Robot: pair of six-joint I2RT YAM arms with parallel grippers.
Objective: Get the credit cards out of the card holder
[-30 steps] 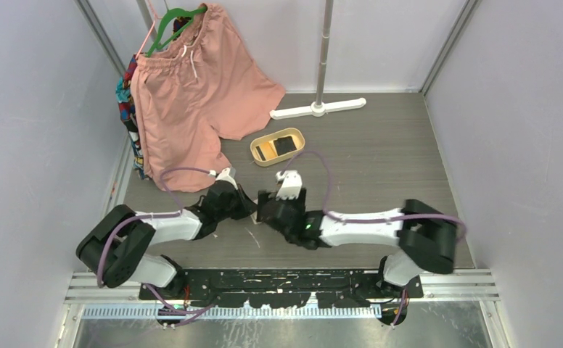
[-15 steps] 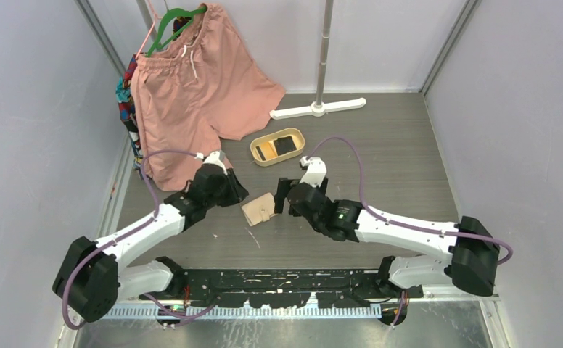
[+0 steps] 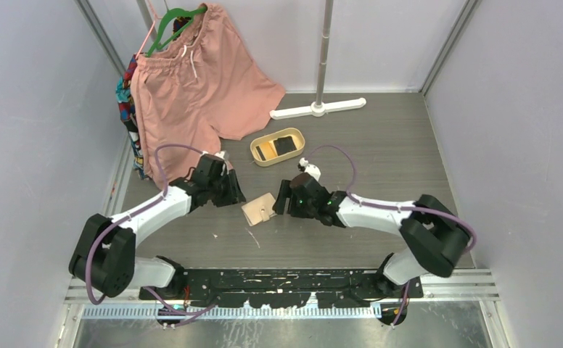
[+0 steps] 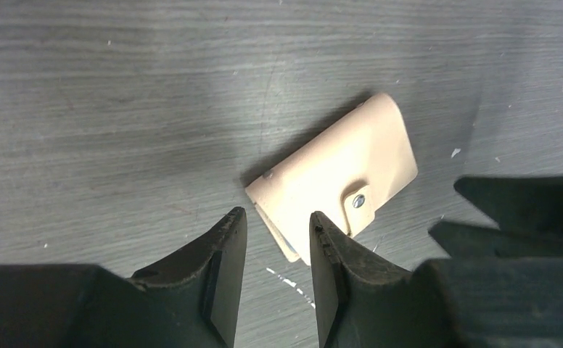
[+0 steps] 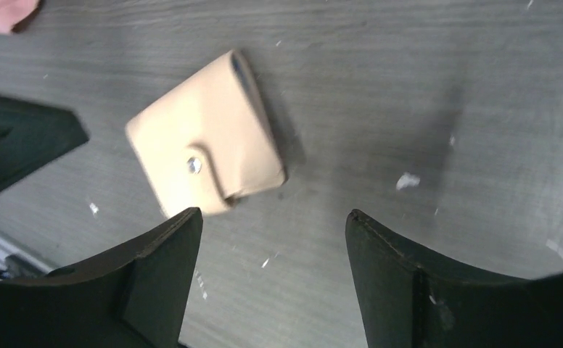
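Plain beige is shown by the small folding leather-like card holder [image 4: 337, 170]; a grey wood-grain pattern is borne by the tabletop [image 4: 119, 109].

Card holder [image 3: 259, 209]: small beige wallet, folded shut, snap tab [image 4: 356, 203] fastened, metal stud up. Lies flat on desk [image 3: 387, 159], slightly toward 7 o'clock from centre, angled diagonally.

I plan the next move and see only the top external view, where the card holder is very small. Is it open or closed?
Observer: Closed. The left wrist view shows the card holder lying flat, its snap tab fastened.
Operator: Do any jaws hold it?
Observer: No. The left jaws stand open, nothing clamped; the holder's edge shows just past their tips.
Operator: And the right jaws?
Observer: Open wide and empty; the holder lies ahead of them, not between them.
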